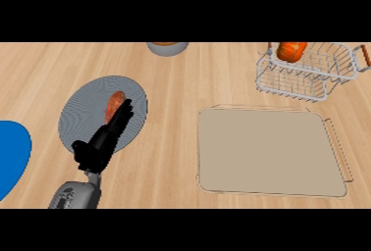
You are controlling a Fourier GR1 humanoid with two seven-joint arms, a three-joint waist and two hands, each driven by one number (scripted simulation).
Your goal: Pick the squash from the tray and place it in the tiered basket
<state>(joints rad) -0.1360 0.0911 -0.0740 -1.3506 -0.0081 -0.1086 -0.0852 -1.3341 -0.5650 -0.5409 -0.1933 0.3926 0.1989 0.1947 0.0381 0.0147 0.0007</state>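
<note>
**Mia:** Wood covers the whole worktop (188, 78), all light brown with long lines in it. What is the biggest thing on it?

**Ben:** The flat tan tray (270, 153), on the right side. It is square with round corners and thin handles at its sides.

**Mia:** And after that?

**Ben:** A grey round plate (87, 110) on the left. Something blue and round (13, 154) peeks in at the left edge, just beside the plate, but most of it is cut off.

**Mia:** What about the wire thing up in the corner?

**Ben:** That is the tiered basket (308, 73), at the top right, a bit above the tray. It is made of thin silver wires.

**Mia:** Where is the squash?

**Ben:** The squash (293, 50) sits in the top part of the basket. It is orange.

**Mia:** I see an arm too.

**Ben:** Yes, a grey arm comes up from the bottom on the left. Its black left hand (101, 144) lies over the plate. The fingers (121, 113) are straight and close together, pointing up, and hold nothing. Their tips reach a small orange-red food (114, 103) on the plate.

**Mia:** Anything smaller?

**Ben:** A grey pot (168, 47) at the top edge, only partly showing.
</note>
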